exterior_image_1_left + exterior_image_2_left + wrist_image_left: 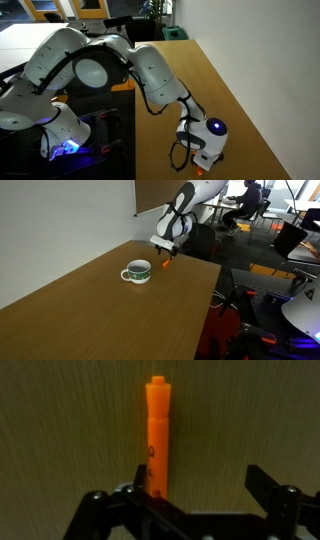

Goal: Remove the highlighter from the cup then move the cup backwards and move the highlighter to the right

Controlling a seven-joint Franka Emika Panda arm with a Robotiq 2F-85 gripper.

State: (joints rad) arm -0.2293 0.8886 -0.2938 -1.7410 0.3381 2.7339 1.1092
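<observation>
Highlighter [158, 435] lies flat on the table [60, 420], out of the cup [137, 273] nearby, directly under the open, empty gripper [196, 478], its long axis crossing the closing line, close to 1 jaw.

Wooden table [80, 310]: cup [138, 273], orange highlighter [158, 435] lying flat.

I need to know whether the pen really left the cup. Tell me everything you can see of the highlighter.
The highlighter is a slim, bright orange pen, plastic by its look, with a narrower stepped end and small dark print on its barrel. It lies flat on the wooden table, outside the cup, within the open tool, close to one side; whether they touch is unclear.
</observation>
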